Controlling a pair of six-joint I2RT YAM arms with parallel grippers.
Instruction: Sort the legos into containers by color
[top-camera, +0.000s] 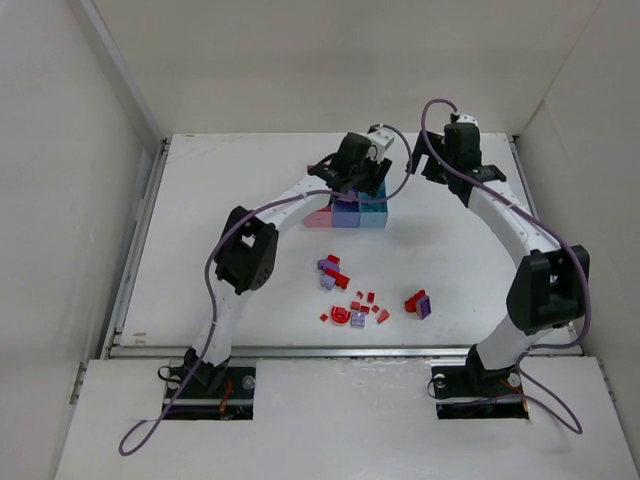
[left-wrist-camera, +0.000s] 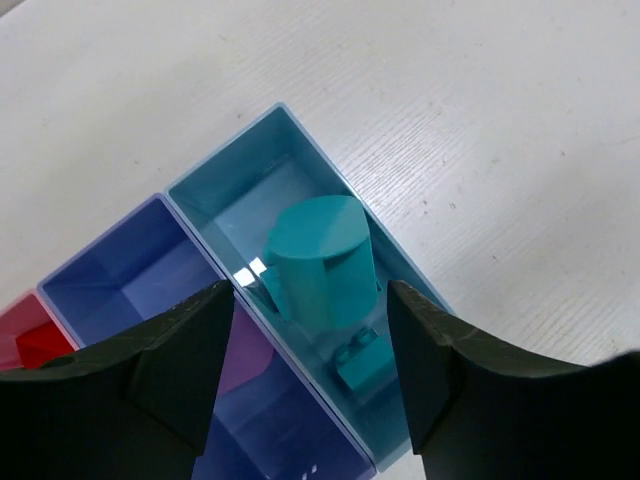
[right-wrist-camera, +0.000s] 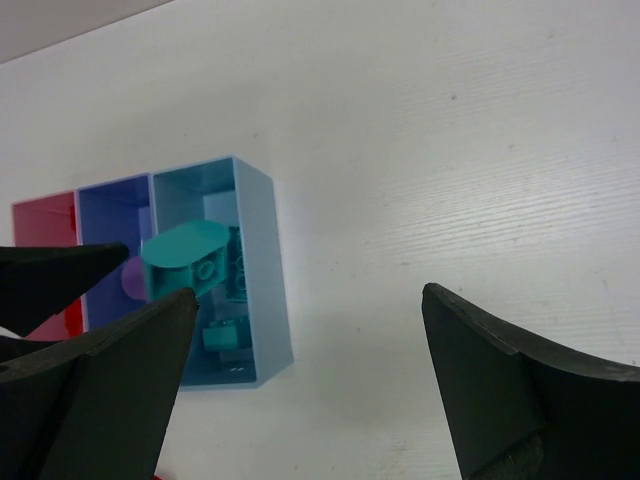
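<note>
L gripper (left-wrist-camera: 308, 292): jaws standing apart over the light blue bin (left-wrist-camera: 250, 190); teal round piece (left-wrist-camera: 320, 262) sitting betw. the fingers w/ a gap showing each side, not clamped.
teal round piece: sitting tilted in the light blue bin, flat round face pointing up; in rt wrist view it's poking above the rim. Can't tell if it's resting on the bin floor.
R gripper (right-wrist-camera: 308, 298): gaping wide, holding nothing, hanging over bare table (top-camera: 250, 180) to the rt of the bins.
containers (top-camera: 346, 213): three bins joined in a row, running pink, purple-blue, light blue from L to R in top view; sitting on the far half of the table under the L wrist.
pink bin (left-wrist-camera: 15, 320): red brick (left-wrist-camera: 45, 347) lying inside.
purple-blue bin (left-wrist-camera: 120, 280): lilac piece (right-wrist-camera: 133, 275) showing inside.
small teal brick (left-wrist-camera: 360, 365): lying on the light blue bin's floor, just beside the round piece.
loose legos (top-camera: 352, 312): red and lilac pcs lying scattered on the table nearer the arm bases, well apart from the bins, in three small groups.
</note>
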